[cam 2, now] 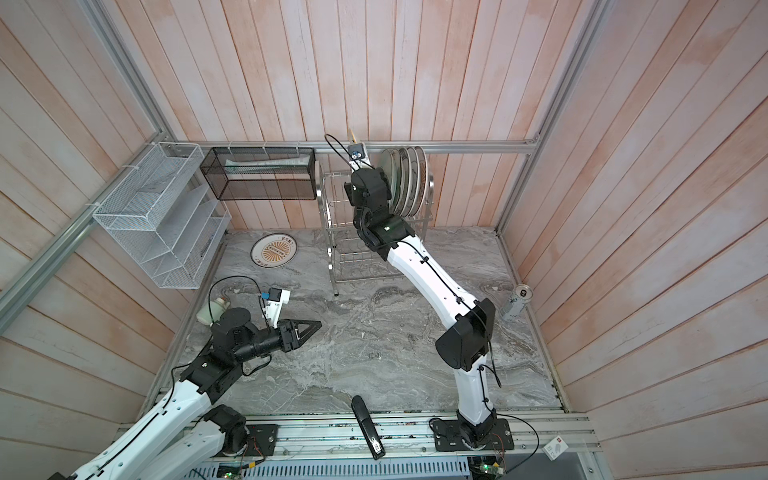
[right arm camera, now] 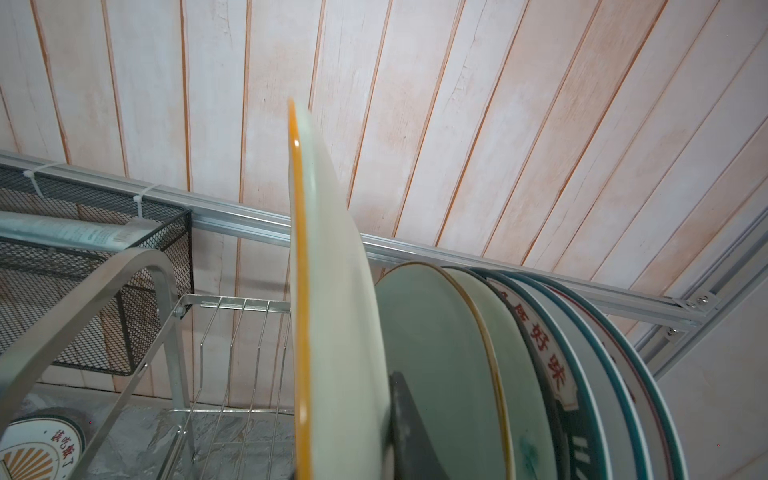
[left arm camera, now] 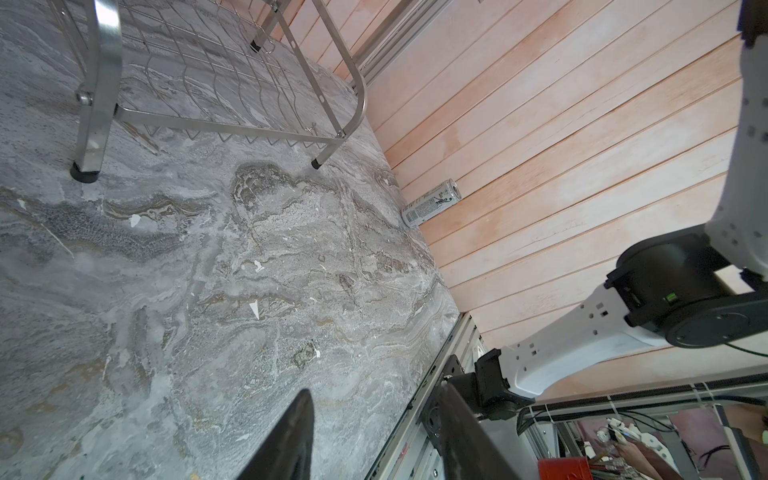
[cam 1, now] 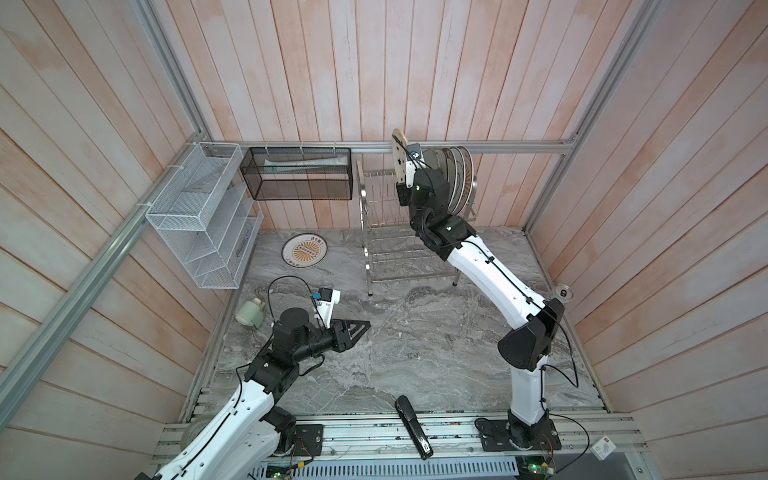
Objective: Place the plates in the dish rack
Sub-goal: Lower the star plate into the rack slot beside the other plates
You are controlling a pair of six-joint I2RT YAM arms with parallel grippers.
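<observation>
— What lies nearest on the marble table?

— At six o'clock, a long black tool rests on the front rail. Toward eight o'clock the left gripper hangs well above the stone, jaws parted, nothing between them.

— And farther back?

— At three o'clock a can stands by the side wall. At eleven o'clock the sunburst plate lies flat on the table, well apart from the dish rack at twelve.

— The other arm?

— The right gripper is up at the rack's upper tier, clamped on the star plate, one finger against its back. That plate stands on edge, higher than the racked plates and just beside them on their nine o'clock side. Its lower edge is hidden, so I cannot tell whether it sits in a slot.
</observation>
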